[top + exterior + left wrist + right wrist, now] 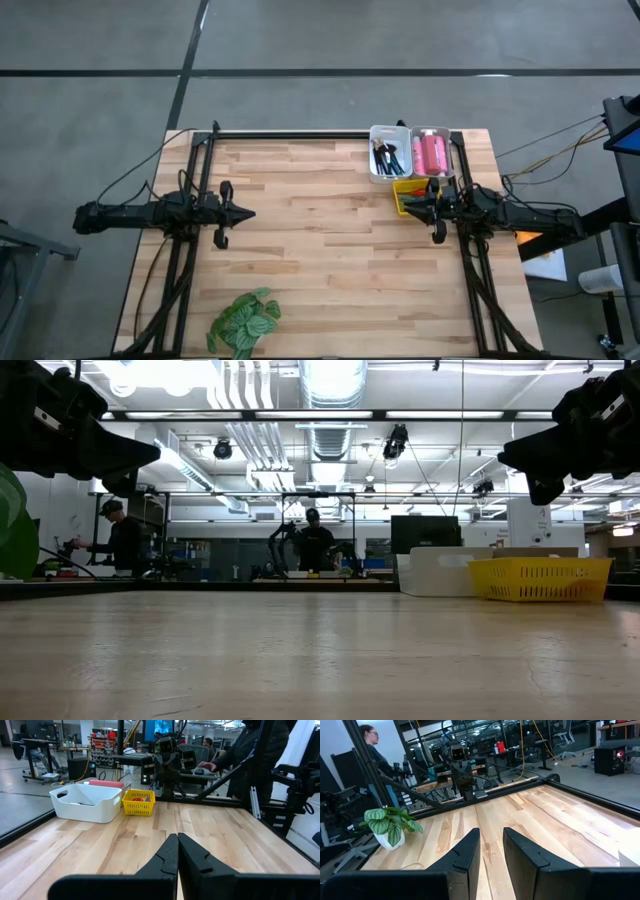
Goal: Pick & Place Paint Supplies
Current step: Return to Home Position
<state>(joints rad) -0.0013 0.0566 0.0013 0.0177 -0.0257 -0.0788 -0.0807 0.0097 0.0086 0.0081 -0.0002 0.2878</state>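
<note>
worktop point(320, 240): wood, bins by its right corner | left tool point(177, 842): fingers pressed together, empty, above worktop's left side | right tool point(491, 835): narrow gap, empty, raised by yellow bin point(137, 810) | tubes point(432, 153), brushes point(387, 158): in white bins point(85, 811) | scissors point(141, 799): in yellow bin

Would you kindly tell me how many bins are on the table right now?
3: a white bin holding brushes at the far edge, a second white bin with pink tubes beside it, and a yellow bin nearer, partly under the right gripper.
</note>
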